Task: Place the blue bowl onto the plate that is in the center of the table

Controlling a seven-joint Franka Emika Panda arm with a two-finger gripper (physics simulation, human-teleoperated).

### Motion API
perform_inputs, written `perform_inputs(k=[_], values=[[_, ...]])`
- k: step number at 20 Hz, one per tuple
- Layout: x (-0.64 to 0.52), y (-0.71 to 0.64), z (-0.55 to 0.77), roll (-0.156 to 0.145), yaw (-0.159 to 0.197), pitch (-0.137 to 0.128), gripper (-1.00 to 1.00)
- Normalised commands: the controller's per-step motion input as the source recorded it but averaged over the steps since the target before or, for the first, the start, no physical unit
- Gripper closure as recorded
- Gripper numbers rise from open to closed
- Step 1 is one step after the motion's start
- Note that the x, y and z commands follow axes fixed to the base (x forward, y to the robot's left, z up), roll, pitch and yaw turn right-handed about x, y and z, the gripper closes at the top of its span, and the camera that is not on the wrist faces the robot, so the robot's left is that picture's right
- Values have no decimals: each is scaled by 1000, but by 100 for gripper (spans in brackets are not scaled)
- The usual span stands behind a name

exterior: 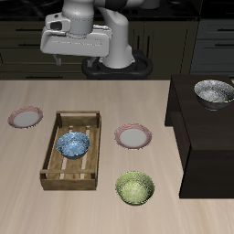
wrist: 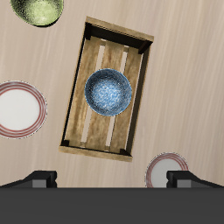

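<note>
Inside a wooden crate (exterior: 70, 151) on the counter (exterior: 27, 192) sits the blue bowl (exterior: 73, 144). It stands upright with its open side up, and its speckled inside shows. The bowl is round, so it has no long side. The crate does have one, and it runs from the counter's front edge toward the back. The bowl rests on the crate's slats, about in the middle, as the wrist view shows (wrist: 108, 91).

Just beside the crate, near the middle of the counter, lies the plate (exterior: 132, 136) with the pink rim. Nothing is on it. A second pink plate (exterior: 25, 117) lies on the other side of the crate, close to a side edge of the counter. A green bowl (exterior: 134, 188) sits nearer the front edge. A grey bowl (exterior: 213, 92) stands on a dark cabinet (exterior: 206, 137) at the side.

High above the back of the counter hangs the gripper (exterior: 69, 62), holding nothing. In the wrist view only two dark finger tips (wrist: 40, 180) show, set wide apart, so the jaws are wide. The green bowl is cut off there (wrist: 37, 10).
</note>
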Motion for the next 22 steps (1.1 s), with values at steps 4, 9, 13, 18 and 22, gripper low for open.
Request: perform_inputs(k=[4,9,13,18,22], values=[[76,23,7,-4,168,-35,-100],[148,19,-224,35,237,25,-100],[118,4,-327,5,224,37,-100],[53,76,-307,6,149,34,-100],[37,-27,-249,13,113,19,-100]])
